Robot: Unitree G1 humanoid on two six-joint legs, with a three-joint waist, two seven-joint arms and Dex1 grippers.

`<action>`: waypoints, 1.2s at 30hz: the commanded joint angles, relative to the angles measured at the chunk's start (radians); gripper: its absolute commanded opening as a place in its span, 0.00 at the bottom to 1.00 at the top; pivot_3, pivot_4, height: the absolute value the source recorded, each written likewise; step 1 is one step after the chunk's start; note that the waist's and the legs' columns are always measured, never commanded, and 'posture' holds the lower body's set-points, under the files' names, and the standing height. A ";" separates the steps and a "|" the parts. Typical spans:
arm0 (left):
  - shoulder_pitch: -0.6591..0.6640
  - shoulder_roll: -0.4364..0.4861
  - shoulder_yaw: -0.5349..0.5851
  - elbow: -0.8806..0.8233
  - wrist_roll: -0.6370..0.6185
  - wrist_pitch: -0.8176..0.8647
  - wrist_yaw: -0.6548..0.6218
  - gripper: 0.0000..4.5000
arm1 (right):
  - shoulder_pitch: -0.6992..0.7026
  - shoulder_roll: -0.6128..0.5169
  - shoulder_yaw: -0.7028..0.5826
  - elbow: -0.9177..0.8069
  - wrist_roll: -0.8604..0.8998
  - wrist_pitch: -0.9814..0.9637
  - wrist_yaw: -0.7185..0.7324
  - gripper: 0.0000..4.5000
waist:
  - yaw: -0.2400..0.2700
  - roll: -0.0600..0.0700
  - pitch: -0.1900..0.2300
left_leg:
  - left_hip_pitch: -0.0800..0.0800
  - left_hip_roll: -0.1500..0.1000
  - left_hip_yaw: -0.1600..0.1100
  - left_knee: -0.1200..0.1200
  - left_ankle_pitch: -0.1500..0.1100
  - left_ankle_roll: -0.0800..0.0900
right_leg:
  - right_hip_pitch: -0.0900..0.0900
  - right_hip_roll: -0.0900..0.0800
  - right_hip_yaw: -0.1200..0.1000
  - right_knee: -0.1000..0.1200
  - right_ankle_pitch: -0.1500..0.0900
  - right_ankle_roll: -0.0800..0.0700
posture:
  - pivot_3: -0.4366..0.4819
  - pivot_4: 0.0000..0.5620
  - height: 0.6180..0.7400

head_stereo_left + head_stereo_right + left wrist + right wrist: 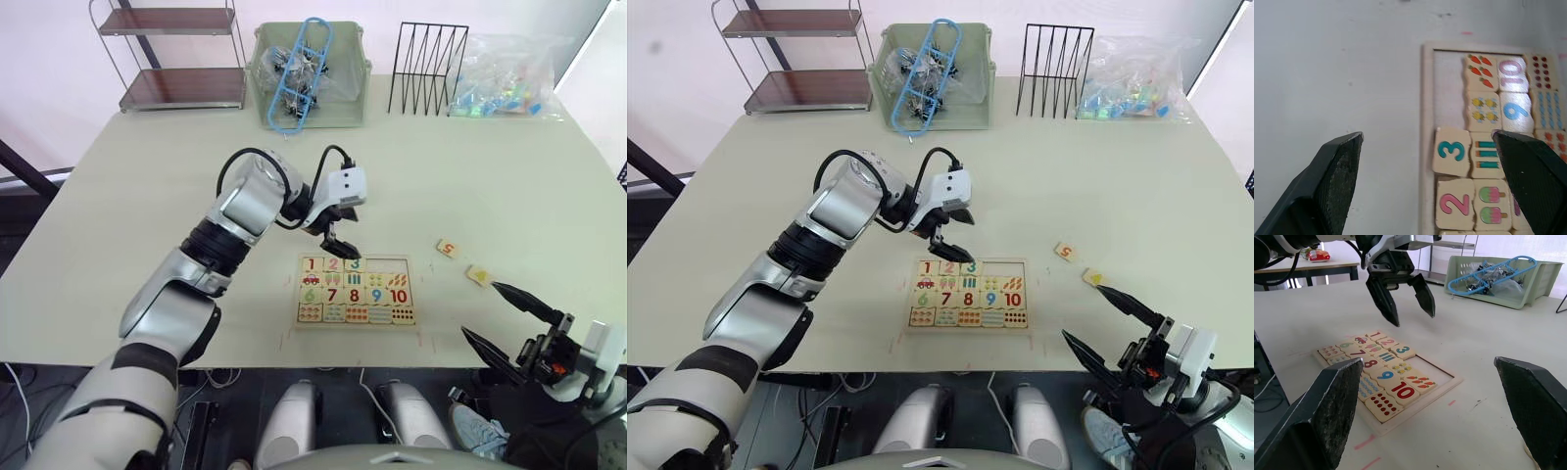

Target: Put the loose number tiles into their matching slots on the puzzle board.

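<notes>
A lab: taped table (147,176) bearing wire shelf (176,59) and parts bin (348,103).

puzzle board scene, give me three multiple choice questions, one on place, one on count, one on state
1. Where is the loose 5 tile?
A. on the table to the right of the puzzle board
B. in the green basket
C. on the wire shelf

2. How many of the top row slots are unfilled?
A. none
B. two
C. four

3. How does the left gripper stand?
A. shut on a tile
B. open above the 3 tile
C. resting on the table

Answers: 1 A, it lies on bare table beside another loose tile; 2 B, only 1, 2, 3 are seated; 3 B, fingers spread, holding nothing.
</notes>
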 commanded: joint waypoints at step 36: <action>0.049 -0.084 0.078 0.464 0.047 -0.650 -0.038 0.02 | 0.004 -0.005 -0.008 -0.021 0.008 -0.012 -0.014 1.00 | 0.000 0.000 0.000 | 0.000 -0.001 0.000 0.001 0.000 0.000 | 0.000 0.000 0.000 0.000 0.001 0.001 | 0.48 0.27 1.00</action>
